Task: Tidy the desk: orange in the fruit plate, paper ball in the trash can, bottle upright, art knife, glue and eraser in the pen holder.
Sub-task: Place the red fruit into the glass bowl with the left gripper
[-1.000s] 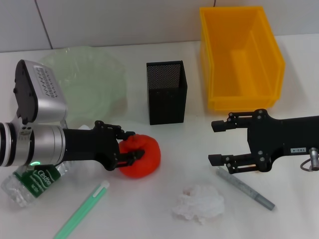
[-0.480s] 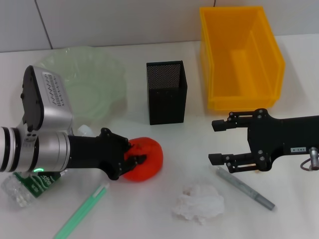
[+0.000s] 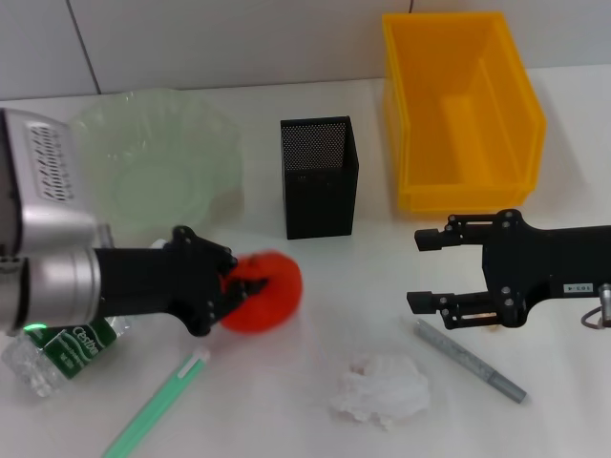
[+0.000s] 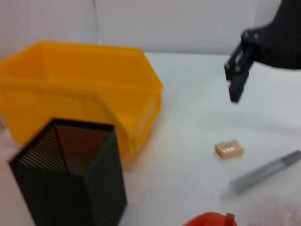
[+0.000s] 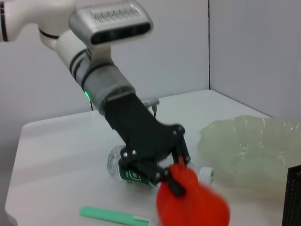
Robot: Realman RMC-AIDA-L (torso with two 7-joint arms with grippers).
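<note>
Orange [image 3: 263, 291]: pinched by left hand [image 3: 232, 286], near fruit plate [image 3: 158, 172]. Right hand [image 3: 434, 269]: spread, parked above the table [image 3: 305, 401].

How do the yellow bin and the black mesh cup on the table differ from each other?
The trash can is bright yellow solid plastic; the pen holder is black see-through mesh. The trash can is wide and rectangular with sloping walls, while the pen holder is narrow, tall and square. The trash can stands on the robot's right side of the pen holder. Both stand upright, open at the top, and look empty from the head view.
</note>
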